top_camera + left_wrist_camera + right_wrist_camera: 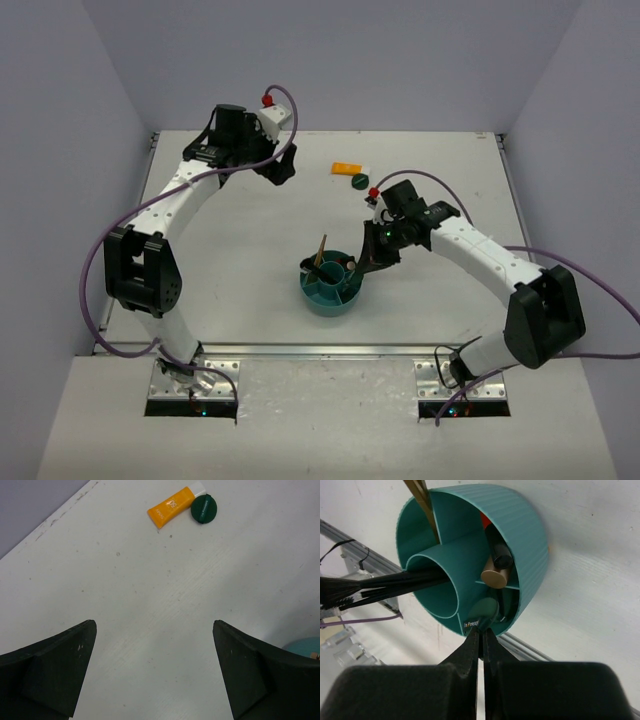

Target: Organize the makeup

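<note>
Sorting makeup into the teal bowl: right claw at the rim

Teal bowl (530, 535) sits mid-bench, already loaded. Black brushes (395, 587) stand in its centre well, a tan-handled brush (422, 500) in one outer compartment, and a gold-capped tube (495, 575) leans in another. Upright stowing suits long items and keeps the tips clear of the bench (150, 580).

Right claw (481, 632) is closed tight at the bowl's rim, its tips meeting a green compact (484, 611) lodged in an outer compartment. It may be pinching the compact's edge or only touching it; the wrist view doesn't settle that. That compartment looks snug, with little slack against the divider.

A second green compact (204, 507) and the orange-and-white packet (172, 509) lie touching each other, beyond the bowl and well apart from it. Left claw (154, 625) hangs wide open and empty, farther from the bowl than those two. Bare bench lies between it and them, so the approach looks easy.
</note>
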You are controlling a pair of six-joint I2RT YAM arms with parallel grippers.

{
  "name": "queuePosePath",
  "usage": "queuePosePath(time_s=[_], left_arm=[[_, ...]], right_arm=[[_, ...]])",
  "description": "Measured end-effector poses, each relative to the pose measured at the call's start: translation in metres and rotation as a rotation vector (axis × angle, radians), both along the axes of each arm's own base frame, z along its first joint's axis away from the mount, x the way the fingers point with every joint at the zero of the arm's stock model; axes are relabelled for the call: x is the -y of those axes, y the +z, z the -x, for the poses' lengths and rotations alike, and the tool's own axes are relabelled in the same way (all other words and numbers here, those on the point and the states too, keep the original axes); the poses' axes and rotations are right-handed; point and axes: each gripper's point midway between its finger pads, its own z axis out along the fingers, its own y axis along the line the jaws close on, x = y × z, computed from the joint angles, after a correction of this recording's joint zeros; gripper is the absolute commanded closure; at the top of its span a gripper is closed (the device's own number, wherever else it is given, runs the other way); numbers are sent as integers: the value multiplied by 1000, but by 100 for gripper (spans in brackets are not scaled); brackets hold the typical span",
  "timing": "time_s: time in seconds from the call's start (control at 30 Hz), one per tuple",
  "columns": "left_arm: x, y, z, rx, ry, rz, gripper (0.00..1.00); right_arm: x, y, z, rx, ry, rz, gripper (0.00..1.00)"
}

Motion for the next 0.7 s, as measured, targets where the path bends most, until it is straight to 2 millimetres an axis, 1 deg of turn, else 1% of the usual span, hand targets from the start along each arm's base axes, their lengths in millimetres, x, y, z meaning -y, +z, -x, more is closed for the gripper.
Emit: queuePosePath(time_s=[0.13, 0.3, 0.4, 0.57, 0.7], left_arm=[[-1, -2, 1, -5, 3, -3, 0], [-1, -3, 0, -3, 2, -7, 0], [-1, -3, 0, -3, 3, -8, 0], [-2, -3, 0, 0, 1, -11, 0], [-2, -4, 0, -1, 0, -14, 0]], right_arm=[[0, -12, 1, -15, 16, 35, 100], [2, -16, 1, -8, 23, 61, 99], [3, -18, 1, -2, 28, 72, 91], [2, -23, 2, -11, 44, 94, 73], [2, -24, 1, -15, 48, 102, 67]])
